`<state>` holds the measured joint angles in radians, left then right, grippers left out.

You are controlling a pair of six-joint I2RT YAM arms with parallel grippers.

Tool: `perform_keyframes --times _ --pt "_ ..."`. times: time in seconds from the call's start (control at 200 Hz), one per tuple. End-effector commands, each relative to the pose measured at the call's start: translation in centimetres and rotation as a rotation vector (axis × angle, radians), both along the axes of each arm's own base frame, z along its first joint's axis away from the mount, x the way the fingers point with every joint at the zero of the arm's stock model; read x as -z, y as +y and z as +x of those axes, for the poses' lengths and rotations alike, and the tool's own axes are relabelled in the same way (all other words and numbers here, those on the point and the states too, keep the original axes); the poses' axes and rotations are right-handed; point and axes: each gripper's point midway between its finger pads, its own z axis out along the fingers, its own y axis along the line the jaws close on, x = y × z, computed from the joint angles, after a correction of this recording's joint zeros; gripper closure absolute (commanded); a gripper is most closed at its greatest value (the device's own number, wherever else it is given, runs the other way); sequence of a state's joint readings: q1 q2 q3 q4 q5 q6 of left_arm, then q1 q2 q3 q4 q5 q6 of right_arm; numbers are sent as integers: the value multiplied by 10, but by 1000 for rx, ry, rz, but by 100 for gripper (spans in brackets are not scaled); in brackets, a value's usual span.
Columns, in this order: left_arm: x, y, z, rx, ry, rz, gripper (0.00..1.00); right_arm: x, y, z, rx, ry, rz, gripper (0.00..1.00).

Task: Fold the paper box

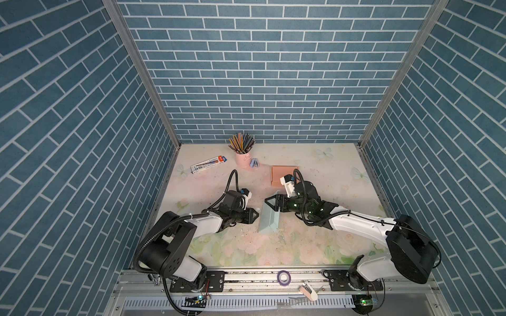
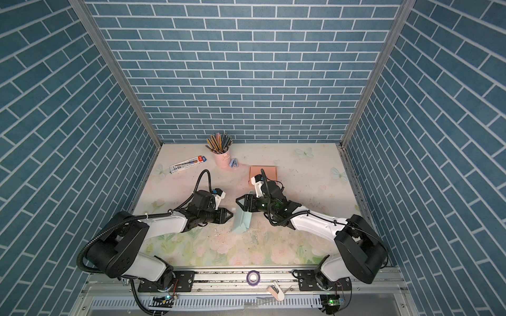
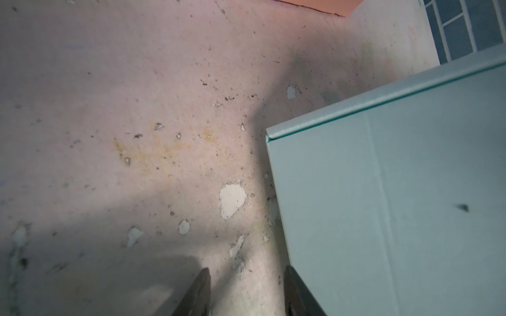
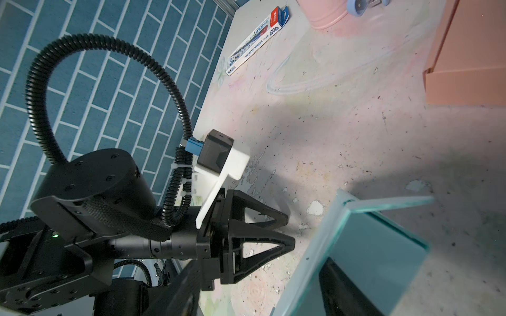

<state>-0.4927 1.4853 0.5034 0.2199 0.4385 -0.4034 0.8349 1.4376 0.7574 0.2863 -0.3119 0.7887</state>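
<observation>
The paper box (image 1: 269, 222) is light blue-green and only partly folded. It sits near the middle of the table (image 1: 328, 169), a bit toward the front, right between the two arms. In both top views it looks like a long shape with one side standing up.

The left gripper (image 1: 253, 216) is low, just beside the left side of the box. In the left wrist view its two fingers (image 3: 202, 290) are a little way apart, with only bare table between them. It holds nothing. One finger is right next to the edge of the box (image 3: 410, 191).

The right gripper (image 1: 271, 205) is at the far end of the box. In the right wrist view its fingers are wide apart. One dark finger (image 4: 347, 287) is inside the fold, and a wall of the box (image 4: 383, 246) stands between the two fingers. There is a gap by the wall, so they are not pinching it.

Far back on the table stand a pink cup of pencils (image 1: 243, 157) and a pen box (image 1: 209, 164). A shallow orange box (image 1: 282, 173) lies behind the right arm.
</observation>
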Motion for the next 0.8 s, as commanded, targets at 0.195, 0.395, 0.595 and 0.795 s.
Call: perform_keyframes --times 0.195,0.395,0.595,0.795 --pt "-4 10 2 -15 -24 -15 55 0 13 1 -30 -19 -19 30" --pt "-4 13 3 -22 -22 -19 55 -4 20 2 -39 -25 -10 30" --pt "-8 15 2 -27 -29 -27 55 -10 21 2 -38 -38 -6 30" --pt "-16 19 2 -33 -44 -25 55 -15 13 -3 -30 -58 -11 30"
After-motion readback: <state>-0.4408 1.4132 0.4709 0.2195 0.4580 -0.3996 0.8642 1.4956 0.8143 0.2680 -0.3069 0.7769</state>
